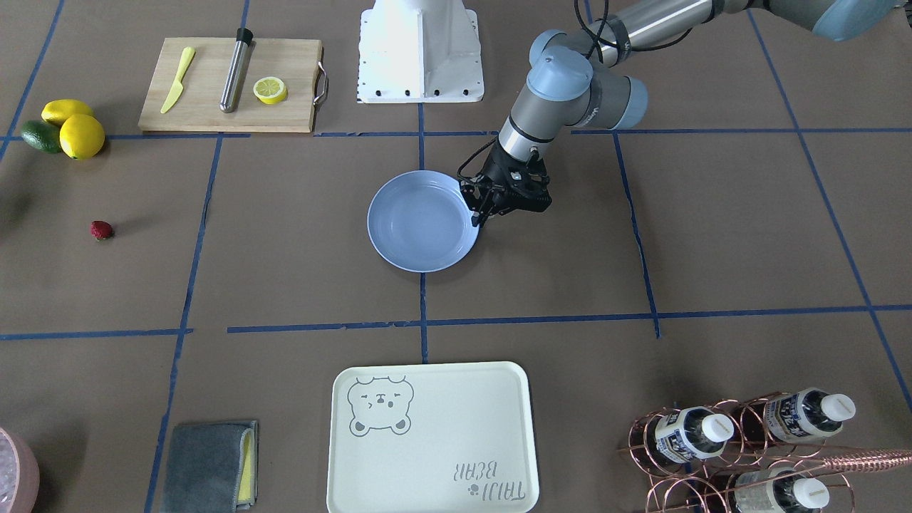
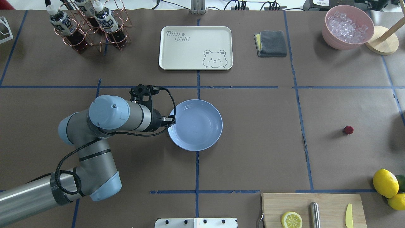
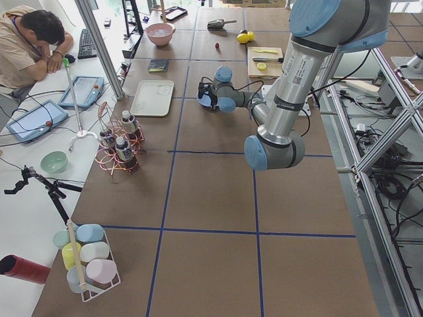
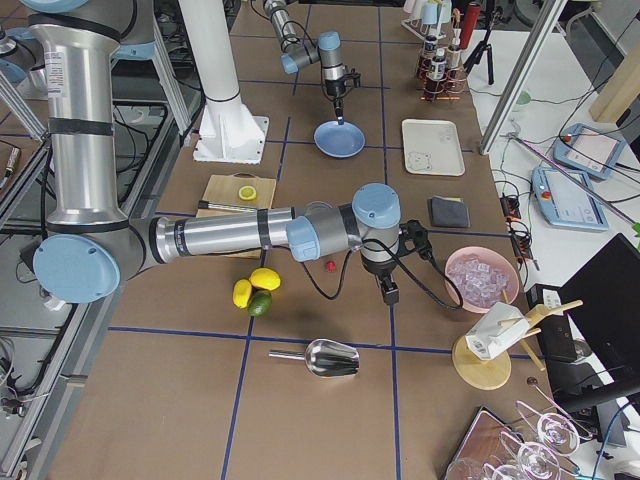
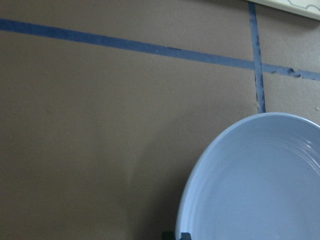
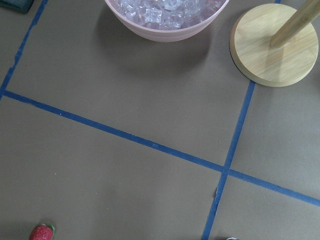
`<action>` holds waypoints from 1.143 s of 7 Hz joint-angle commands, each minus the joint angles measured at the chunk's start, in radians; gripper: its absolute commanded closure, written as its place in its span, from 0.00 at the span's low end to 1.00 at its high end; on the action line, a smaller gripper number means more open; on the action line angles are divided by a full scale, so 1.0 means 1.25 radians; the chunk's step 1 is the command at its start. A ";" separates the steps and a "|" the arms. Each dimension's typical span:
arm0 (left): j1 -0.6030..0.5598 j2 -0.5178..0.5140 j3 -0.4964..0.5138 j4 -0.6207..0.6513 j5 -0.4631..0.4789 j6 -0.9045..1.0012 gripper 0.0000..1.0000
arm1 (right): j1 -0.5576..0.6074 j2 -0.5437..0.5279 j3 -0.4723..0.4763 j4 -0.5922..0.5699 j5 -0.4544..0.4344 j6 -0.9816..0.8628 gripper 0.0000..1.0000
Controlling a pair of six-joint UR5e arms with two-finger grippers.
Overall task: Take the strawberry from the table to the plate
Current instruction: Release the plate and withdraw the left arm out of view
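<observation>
The strawberry lies alone on the brown table, small and dark red, far to the robot's right. The light-blue plate sits empty at the table's middle. My left gripper is at the plate's rim on the robot's left, its fingertips close together on either side of that rim. The right gripper shows only from the side, hanging over the table a short way from the strawberry toward the ice bowl; I cannot tell whether it is open. Its wrist camera catches the strawberry at the lower left edge.
Two lemons and an avocado lie near the strawberry. A cutting board carries a knife, a steel tube and a lemon half. Across the table are the bear tray, a grey cloth, a pink ice bowl and a bottle rack.
</observation>
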 commanded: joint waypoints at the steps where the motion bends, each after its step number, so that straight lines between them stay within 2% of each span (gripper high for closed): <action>1: 0.003 0.001 0.001 0.000 0.000 0.005 0.63 | 0.000 0.000 -0.001 0.000 0.000 0.000 0.00; 2: 0.003 0.002 0.000 0.000 0.002 0.009 0.08 | 0.000 0.000 -0.001 0.000 0.000 0.000 0.00; 3: -0.008 0.008 -0.020 0.008 -0.007 0.058 0.00 | 0.000 0.000 -0.001 0.000 0.000 0.000 0.00; 4: -0.079 0.032 -0.060 0.063 -0.053 0.199 0.00 | 0.000 0.001 0.002 0.000 -0.004 0.000 0.00; 5: -0.175 0.054 -0.130 0.187 -0.134 0.347 0.00 | 0.000 0.006 0.007 0.000 -0.003 0.033 0.00; 6: -0.277 0.067 -0.191 0.320 -0.169 0.485 0.00 | -0.001 0.011 0.026 0.002 0.001 0.112 0.00; 7: -0.383 0.081 -0.202 0.404 -0.188 0.675 0.00 | -0.010 0.011 0.048 0.004 0.000 0.123 0.00; 8: -0.493 0.124 -0.191 0.424 -0.227 0.867 0.00 | -0.044 0.013 0.059 0.041 -0.007 0.123 0.00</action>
